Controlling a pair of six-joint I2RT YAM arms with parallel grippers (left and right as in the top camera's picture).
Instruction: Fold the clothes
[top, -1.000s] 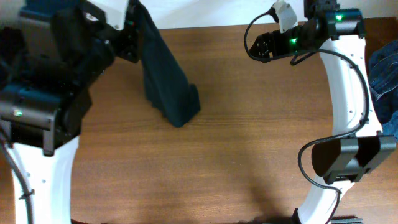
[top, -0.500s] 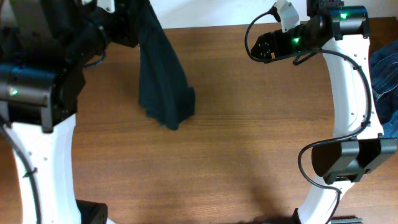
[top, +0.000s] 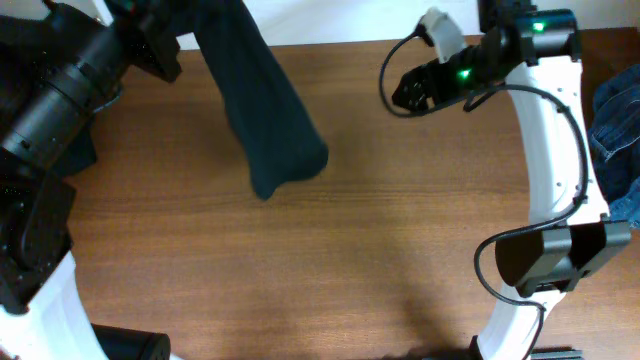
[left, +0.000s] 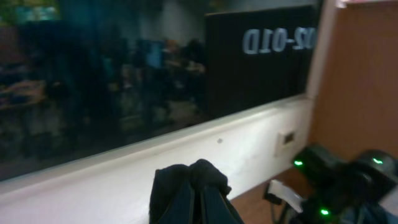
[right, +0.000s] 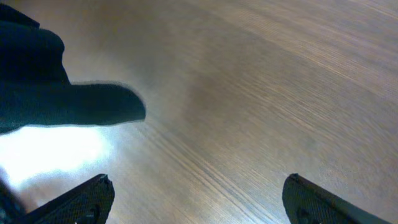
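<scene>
L gripper (top: 185, 30) clamped on black T-shirt (top: 265, 120), which hangs bunched at 11 o'clock over table (top: 350, 250). R gripper (right: 196, 180) at 1 o'clock, jaws wide, empty. Rec: R takes free hem, spread flat before folding.

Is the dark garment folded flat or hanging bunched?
Hanging bunched: the dark garment droops in a narrow column from the left gripper.

- I have bare table (top: 380, 250) across the middle and front to pass over.
- Hanging black T-shirt (top: 262, 110) blocks far left; blue garment (top: 618, 135) lines the right edge.
</scene>
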